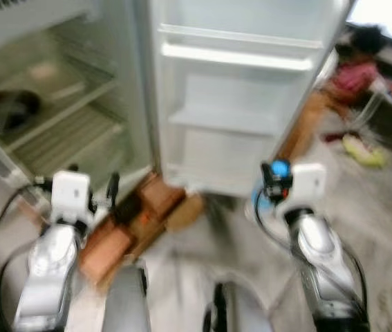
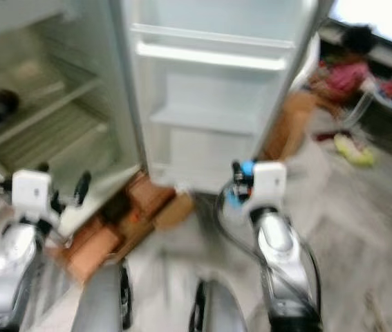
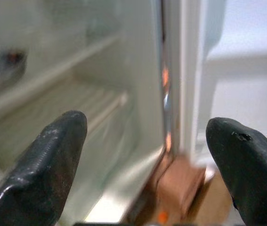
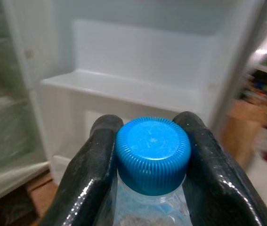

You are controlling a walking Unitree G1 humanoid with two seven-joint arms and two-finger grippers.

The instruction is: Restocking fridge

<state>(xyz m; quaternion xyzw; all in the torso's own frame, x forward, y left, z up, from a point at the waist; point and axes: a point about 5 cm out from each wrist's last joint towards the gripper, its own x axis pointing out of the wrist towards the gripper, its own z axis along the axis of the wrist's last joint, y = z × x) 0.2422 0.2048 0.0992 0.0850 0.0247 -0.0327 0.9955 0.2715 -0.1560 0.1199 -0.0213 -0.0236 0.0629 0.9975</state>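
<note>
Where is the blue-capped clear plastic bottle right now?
The blue-capped clear plastic bottle is clamped in the right gripper, held low before the open white fridge door and its shelves.

Head eyes look down at the open fridge [image 1: 78, 104] — wrist cameras (closer) share its door shelves [image 4: 124, 89].

blue cap, white fridge

ridged bright blue bottle cap [image 4: 152, 154] between glossy black fingers [image 4: 90, 174]; white fridge door [image 1: 240, 90]; reddish-brown floor bricks [image 1: 123, 232].

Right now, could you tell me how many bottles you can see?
1: a blue-capped bottle held in the right hand, in front of the open fridge door. Blur may hide others.
</note>
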